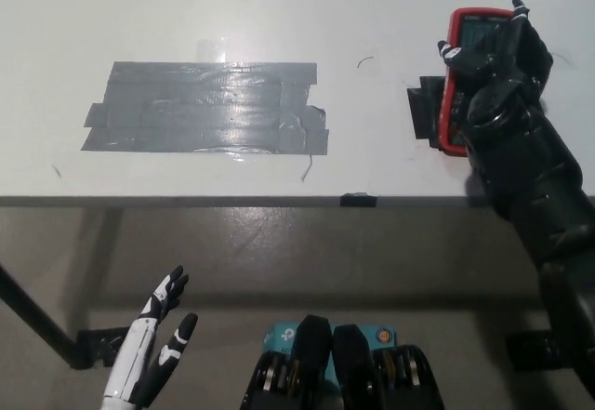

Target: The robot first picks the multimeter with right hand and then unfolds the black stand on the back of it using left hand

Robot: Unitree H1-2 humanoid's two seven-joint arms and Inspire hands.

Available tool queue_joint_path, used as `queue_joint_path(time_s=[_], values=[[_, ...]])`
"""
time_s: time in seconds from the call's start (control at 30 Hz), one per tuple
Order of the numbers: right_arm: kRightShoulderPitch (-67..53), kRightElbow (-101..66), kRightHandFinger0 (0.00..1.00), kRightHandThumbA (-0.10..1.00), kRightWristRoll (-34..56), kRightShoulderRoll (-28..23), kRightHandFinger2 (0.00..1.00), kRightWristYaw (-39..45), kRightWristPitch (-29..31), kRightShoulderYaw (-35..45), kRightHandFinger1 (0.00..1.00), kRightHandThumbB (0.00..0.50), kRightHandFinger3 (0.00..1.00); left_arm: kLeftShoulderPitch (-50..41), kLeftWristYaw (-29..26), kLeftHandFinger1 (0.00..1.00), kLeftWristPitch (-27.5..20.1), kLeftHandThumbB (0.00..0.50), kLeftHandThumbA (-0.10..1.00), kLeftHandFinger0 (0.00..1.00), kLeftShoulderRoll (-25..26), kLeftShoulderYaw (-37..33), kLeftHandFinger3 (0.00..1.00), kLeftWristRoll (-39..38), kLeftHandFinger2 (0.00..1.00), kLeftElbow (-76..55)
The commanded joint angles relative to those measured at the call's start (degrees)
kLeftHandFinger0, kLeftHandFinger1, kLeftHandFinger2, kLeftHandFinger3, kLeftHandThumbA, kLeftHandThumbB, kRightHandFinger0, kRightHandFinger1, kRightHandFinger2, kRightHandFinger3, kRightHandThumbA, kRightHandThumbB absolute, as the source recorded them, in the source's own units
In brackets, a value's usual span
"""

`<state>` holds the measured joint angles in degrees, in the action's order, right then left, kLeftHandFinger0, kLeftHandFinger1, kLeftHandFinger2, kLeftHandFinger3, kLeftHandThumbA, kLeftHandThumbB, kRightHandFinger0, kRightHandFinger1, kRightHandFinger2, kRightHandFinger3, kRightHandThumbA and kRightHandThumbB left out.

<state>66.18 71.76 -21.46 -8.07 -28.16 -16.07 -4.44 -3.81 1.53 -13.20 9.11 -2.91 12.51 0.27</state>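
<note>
Right hand (497, 75) fingers (453, 54) wrap the red multimeter (457, 103) on the white table (372, 19); left hand (153, 340) hangs below, fingers spread, holding nothing

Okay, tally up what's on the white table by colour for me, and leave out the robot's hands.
Red: 1, the multimeter
Grey: 1, the tape patch
Black: 2, the black piece beside the multimeter and a small clip at the table edge
Total: 4

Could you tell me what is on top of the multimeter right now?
The black right robot hand lies over the red multimeter, fingers wrapped around it. Most of its face is covered; only its left edge, top edge and part of its screen show.
</note>
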Motion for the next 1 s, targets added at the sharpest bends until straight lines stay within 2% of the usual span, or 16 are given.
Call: queue_joint_path(time_s=[0.0, 0.03, 0.1, 0.2, 0.23, 0.27, 0.33, 0.4, 0.43, 0.47, 0.5, 0.67, 0.73, 0.77, 0.8, 0.97], values=[[-1.0, 2.0, 0.23, -0.10, 2.6, -0.7, 0.51, -2.9, 3.4, 1.1, 0.32, 0.282, 0.59, 1.0, 0.0, 1.00, -1.2, 0.125, 0.92, 1.00, 1.1, 0.4, 1.00, 0.0, 1.00, -1.3], [-1.0, 2.2, 0.23, -0.10, 2.7, -0.7, 0.51, -3.0, 3.6, 1.1, 0.32, 0.282, 0.59, 1.0, 0.0, 1.00, -1.2, 0.125, 0.92, 1.00, 1.1, 0.4, 1.00, 0.0, 1.00, -1.3], [-1.0, 1.6, 0.21, -0.10, 4.3, -0.6, 0.42, -3.8, 5.8, 2.6, 0.30, 0.275, 0.44, 1.2, 0.0, 1.00, -1.6, 0.119, 0.92, 1.00, 1.2, 0.5, 1.00, -0.3, 1.00, -0.9], [-0.9, 1.8, 0.21, -0.10, 4.4, -0.6, 0.41, -4.0, 6.1, 2.6, 0.30, 0.275, 0.44, 1.2, 0.0, 1.00, -1.7, 0.120, 0.92, 1.00, 1.2, 0.5, 1.00, -0.3, 1.00, -0.9], [-0.6, 0.5, 0.07, -0.10, 8.8, -0.4, 0.17, -3.4, 9.9, 6.8, 0.11, 0.244, 0.13, 1.3, 0.1, 1.00, -1.5, 0.119, 0.92, 1.00, 1.1, 0.5, 1.00, -0.4, 1.00, -0.9], [-0.5, -0.5, 0.00, -0.10, 11.5, -0.3, 0.13, -2.6, 12.5, 9.6, 0.01, 0.229, 0.09, 1.3, 0.1, 1.00, -1.4, 0.114, 0.91, 1.00, 1.2, 0.4, 1.00, -0.3, 1.00, -0.9], [-0.4, -3.0, 0.00, -0.10, 14.6, 0.1, 0.26, -0.4, 15.4, 13.3, 0.01, 0.227, 0.17, 1.5, 0.1, 1.00, -1.6, 0.113, 0.91, 1.00, 1.3, 0.4, 1.00, -0.1, 1.00, -0.8], [-0.3, -3.8, 0.00, -0.10, 15.1, 0.3, 0.55, 0.3, 16.2, 14.7, 0.12, 0.212, 0.38, 1.5, 0.0, 1.00, -1.7, 0.112, 0.91, 1.00, 1.3, 0.5, 1.00, -0.2, 1.00, -0.8], [-0.4, -3.8, 0.00, -0.10, 14.9, 0.3, 0.59, 0.4, 16.3, 15.0, 0.14, 0.213, 0.41, 1.5, 0.0, 1.00, -1.7, 0.112, 0.91, 1.00, 1.3, 0.5, 1.00, -0.2, 1.00, -0.8], [-0.4, -11.3, 0.00, -0.10, 23.9, 2.1, 0.69, 4.6, 18.4, 22.1, 0.18, 0.183, 0.47, 1.6, 0.2, 1.00, -2.0, 0.111, 0.91, 1.00, 1.4, 0.3, 1.00, -0.1, 1.00, -0.8], [-0.4, -12.7, 0.00, -0.10, 25.3, 2.4, 0.73, 5.3, 18.8, 23.4, 0.22, 0.182, 0.53, 1.6, 0.2, 1.00, -2.1, 0.110, 0.91, 1.00, 1.4, 0.2, 1.00, -0.1, 1.00, -0.8], [-1.0, -27.5, 0.00, -0.10, 33.1, 5.8, 0.80, 9.8, 14.3, 28.6, 0.26, 0.151, 0.69, 2.0, 0.1, 1.00, -2.5, 0.119, 0.91, 1.00, 1.4, 0.3, 1.00, -0.3, 1.00, -0.3], [-1.3, -28.8, 0.00, -0.10, 33.2, 6.1, 0.80, 10.1, 13.6, 29.0, 0.26, 0.148, 0.70, 2.1, 0.1, 1.00, -2.6, 0.119, 0.91, 1.00, 1.4, 0.3, 1.00, -0.3, 1.00, -0.2], [-1.9, -33.5, 0.00, -0.10, 35.0, 7.0, 0.84, 11.2, 12.0, 29.4, 0.29, 0.145, 0.79, 2.1, 0.0, 1.00, -3.0, 0.113, 0.91, 1.00, 1.3, 0.2, 1.00, -0.4, 1.00, -0.1], [-2.0, -36.8, 0.00, -0.10, 36.5, 7.7, 0.89, 10.9, 9.7, 30.2, 0.33, 0.146, 0.98, 2.1, 0.0, 1.00, -3.1, 0.115, 0.90, 1.00, 1.3, 0.2, 1.00, -0.4, 1.00, -0.1], [-2.7, -41.0, 0.00, -0.10, 38.2, 8.6, 0.92, 11.0, 6.6, 31.0, 0.38, 0.148, 1.00, 2.0, -0.1, 1.00, -3.1, 0.113, 0.90, 1.00, 1.2, 0.1, 1.00, -0.1, 1.00, -0.3]])
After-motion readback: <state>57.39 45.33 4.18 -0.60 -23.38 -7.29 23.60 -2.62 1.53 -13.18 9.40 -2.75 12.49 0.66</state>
